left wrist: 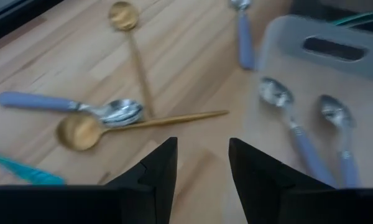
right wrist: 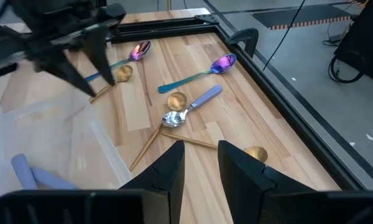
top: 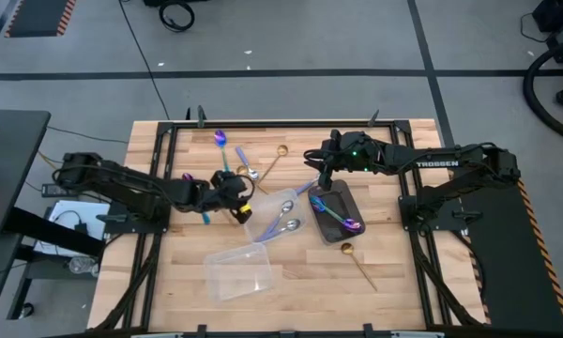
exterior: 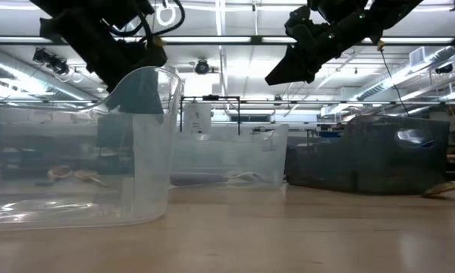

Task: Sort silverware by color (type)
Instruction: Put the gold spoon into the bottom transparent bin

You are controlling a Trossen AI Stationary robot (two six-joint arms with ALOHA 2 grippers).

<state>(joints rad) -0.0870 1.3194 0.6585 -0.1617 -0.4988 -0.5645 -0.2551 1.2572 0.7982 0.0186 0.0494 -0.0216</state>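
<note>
The left hand (left wrist: 199, 163) hangs over the counter (top: 169, 272) with its fingers spread apart and nothing between them. Just ahead of it lie two gold spoons (left wrist: 137, 121), crossing each other, and a silver spoon with a lilac handle (left wrist: 74, 107) rests against them. A teal handle (left wrist: 25, 169) shows at the side. Next to these, a clear container (top: 277, 218) holds two more silver spoons with lilac handles (left wrist: 298, 124).

The right hand (right wrist: 199, 163) hovers above the dark tray (top: 342, 192), its fingers set a modest gap apart and gripping nothing. The tray holds iridescent pieces (top: 338, 216). Out past this hand, near the counter's far rim, lie an iridescent spoon with a teal handle (right wrist: 202, 71) and a second iridescent spoon (right wrist: 138, 50). Another gold spoon (top: 358, 263) lies on the counter just beside the tray's near end. A second clear container (top: 239, 272) sits nearer the front edge.
</note>
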